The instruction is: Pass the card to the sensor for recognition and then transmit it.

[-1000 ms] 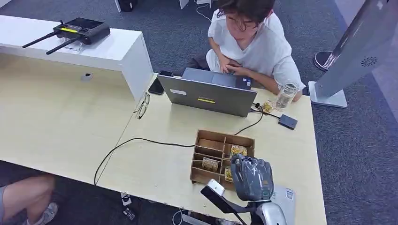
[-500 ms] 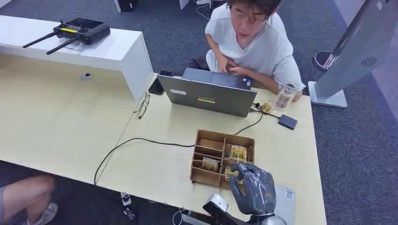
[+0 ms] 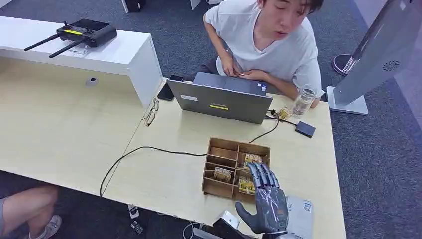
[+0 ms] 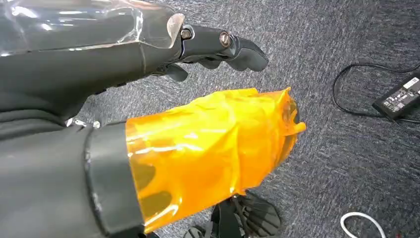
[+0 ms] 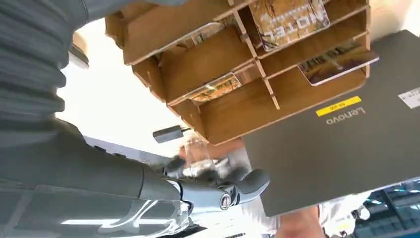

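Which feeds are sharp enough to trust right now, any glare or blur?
Head view: evenly lit and sharp on the wooden organizer. Right wrist view: table blown out white, glass bottle smeared, right hand soft. Left wrist view: sharp, glare on the left hand.

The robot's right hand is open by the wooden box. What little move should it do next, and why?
Probably lower the right hand onto a card in the wooden box and pinch it. The hand is empty, fingers spread, over the box's near compartments, and cards lie there untouched.
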You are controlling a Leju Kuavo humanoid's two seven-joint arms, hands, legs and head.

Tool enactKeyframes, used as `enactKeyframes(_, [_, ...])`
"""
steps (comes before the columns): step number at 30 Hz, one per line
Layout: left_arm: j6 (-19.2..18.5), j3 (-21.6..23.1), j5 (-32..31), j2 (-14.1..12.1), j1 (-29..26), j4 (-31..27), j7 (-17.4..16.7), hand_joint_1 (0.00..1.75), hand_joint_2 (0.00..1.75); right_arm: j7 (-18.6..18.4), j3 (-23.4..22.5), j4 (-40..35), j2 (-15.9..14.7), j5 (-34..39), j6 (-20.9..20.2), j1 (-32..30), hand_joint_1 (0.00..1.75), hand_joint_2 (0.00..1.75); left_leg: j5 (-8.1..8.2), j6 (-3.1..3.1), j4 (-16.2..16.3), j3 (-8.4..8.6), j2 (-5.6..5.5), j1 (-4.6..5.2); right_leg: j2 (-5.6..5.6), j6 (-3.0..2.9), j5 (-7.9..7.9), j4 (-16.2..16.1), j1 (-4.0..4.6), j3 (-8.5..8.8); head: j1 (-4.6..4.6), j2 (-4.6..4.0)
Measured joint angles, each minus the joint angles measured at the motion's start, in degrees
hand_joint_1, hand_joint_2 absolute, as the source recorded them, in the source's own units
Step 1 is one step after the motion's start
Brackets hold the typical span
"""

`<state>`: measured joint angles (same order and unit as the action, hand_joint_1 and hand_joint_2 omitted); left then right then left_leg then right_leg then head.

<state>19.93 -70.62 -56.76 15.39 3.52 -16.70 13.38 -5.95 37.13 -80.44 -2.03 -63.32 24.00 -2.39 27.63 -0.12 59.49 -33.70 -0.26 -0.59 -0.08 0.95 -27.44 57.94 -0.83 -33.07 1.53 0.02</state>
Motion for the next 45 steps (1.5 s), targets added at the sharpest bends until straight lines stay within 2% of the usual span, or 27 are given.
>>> enactKeyframes(10, [0.0, 0.0, -0.3, 0.0, 0.0, 0.0, 0.0, 0.0, 0.0, -1.3, 0.1, 2.4, 0.0, -0.8, 0.0, 0.6, 0.0, 1.75, 0.0, 0.0, 0.0, 0.0, 0.0, 0.0, 0.0, 0.0, 0.0, 0.0, 0.0, 0.0, 0.02, 0.0])
enactKeyframes(14, [0.0, 0.0, -0.5, 0.0, 0.0, 0.0, 0.0, 0.0, 0.0, -2.1, 0.1, 3.3, 0.0, -1.4, 0.0, 1.1, 0.07, 1.75, 0.0, 0.0, 0.0, 0.0, 0.0, 0.0, 0.0, 0.0, 0.0, 0.0, 0.0, 0.0, 0.02, 0.0])
enactKeyframes(15, [0.0, 0.0, -0.6, 0.0, 0.0, 0.0, 0.0, 0.0, 0.0, -2.4, 0.1, 3.6, 0.0, -1.7, 0.0, 1.3, 0.14, 1.75, 0.0, 0.0, 0.0, 0.0, 0.0, 0.0, 0.0, 0.0, 0.0, 0.0, 0.0, 0.0, 0.02, 0.0])
enactKeyframes(22, [0.0, 0.0, -1.0, 0.0, 0.1, 0.0, 0.0, 0.0, 0.0, -3.2, 0.1, 5.4, 0.1, -2.7, -0.1, 2.3, 0.14, 1.75, 0.0, 0.0, 0.0, 0.0, 0.0, 0.0, 0.0, 0.0, 0.0, 0.0, 0.0, 0.0, 0.0, 0.0])
enactKeyframes(24, [0.1, 0.0, -1.0, 0.0, 0.1, 0.0, 0.0, 0.0, 0.0, -3.3, 0.0, 5.7, 0.1, -2.8, -0.1, 2.4, 0.21, 1.75, 0.0, 0.0, 0.0, 0.0, 0.0, 0.0, 0.0, 0.0, 0.0, 0.0, 0.0, 0.0, 0.0, 0.0])
enactKeyframes(28, [0.0, 0.1, -1.2, 0.0, 0.1, 0.0, 0.0, 0.0, 0.0, -3.6, -0.2, 6.1, 0.1, -3.3, -0.2, 2.4, 0.21, 1.75, 0.0, 0.0, 0.0, 0.0, 0.0, 0.0, 0.0, 0.0, 0.0, 0.0, 0.0, 0.0, 0.02, 0.0])
enactKeyframes(30, [0.0, 0.1, -1.2, 0.0, 0.2, 0.0, 0.0, 0.0, 0.0, -3.7, -0.2, 6.3, 0.2, -3.3, -0.2, 2.4, 0.3, 1.75, 0.0, 0.0, 0.0, 0.0, 0.0, 0.0, 0.0, 0.0, 0.0, 0.0, 0.0, 0.0, 0.0, 0.0])
enactKeyframes(31, [0.1, 0.1, -1.2, 0.0, 0.2, 0.0, 0.0, 0.0, 0.0, -3.7, -0.2, 6.4, 0.2, -3.3, -0.2, 2.5, 0.42, 1.75, 0.0, 0.0, 0.0, 0.0, 0.0, 0.0, 0.0, 0.0, 0.0, 0.0, 0.0, 0.0, 0.02, 0.0])
enactKeyframes(34, [0.1, 0.1, -1.2, 0.0, 0.2, 0.0, 0.0, 0.0, 0.0, -3.7, -0.2, 6.5, 0.2, -3.3, -0.2, 2.5, 0.31, 1.75, 0.0, 0.0, 0.0, 0.0, 0.0, 0.0, 0.0, 0.0, 0.0, 0.0, 0.0, 0.0, 0.0, 0.0])
enactKeyframes(38, [0.1, 0.1, -1.2, 0.0, 0.2, 0.0, 0.0, 0.0, 0.0, -3.8, -0.2, 6.5, 0.2, -3.3, -0.3, 2.6, 0.42, 1.75, 0.0, 0.0, 0.0, 0.0, 0.0, 0.0, 0.0, 0.0, 0.0, 0.0, 0.0, 0.0, 0.02, 0.0])
enactKeyframes(42, [0.0, 0.1, -1.2, 0.0, 0.3, 0.0, 0.0, 0.0, 0.0, -3.9, -0.3, 6.5, 0.2, -3.4, -0.5, 2.7, 0.35, 1.75, 0.0, 0.0, 0.0, 0.0, 0.0, 0.0, 0.0, 0.0, 0.0, 0.0, 0.0, 0.0, 0.0, 0.0])
enactKeyframes(45, [0.0, 0.1, -1.2, 0.0, 0.3, 0.0, 0.0, 0.0, 0.0, -4.0, -0.3, 6.5, 0.2, -3.4, -0.7, 2.7, 0.37, 1.75, 0.0, 0.0, 0.0, 0.0, 0.0, 0.0, 0.0, 0.0, 0.0, 0.0, 0.0, 0.0, 0.02, 0.0])
